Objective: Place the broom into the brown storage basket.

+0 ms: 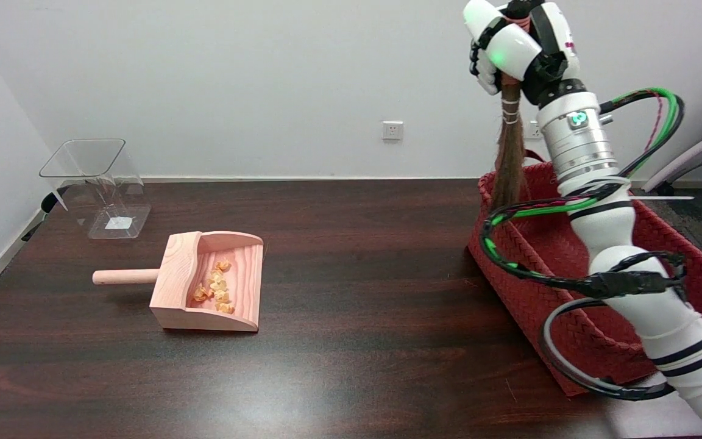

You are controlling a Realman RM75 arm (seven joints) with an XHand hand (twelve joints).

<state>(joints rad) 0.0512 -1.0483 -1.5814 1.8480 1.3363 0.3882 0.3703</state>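
My right hand [512, 46] is raised high at the top right and grips the handle of the broom [508, 155]. The broom hangs straight down, brown bristles lowest, their tips over the far left part of the reddish-brown woven storage basket [528, 286]. White bands wrap the broom just below my fingers. The handle's upper end is hidden inside the hand. My forearm and its cables cross in front of the basket's middle.
A wooden dustpan [208, 280] with orange scraps [217, 288] lies left of centre on the dark table [357, 341], its handle pointing left. A clear plastic container [98, 186] stands at the far left corner. A chair [692, 161] shows behind the basket.
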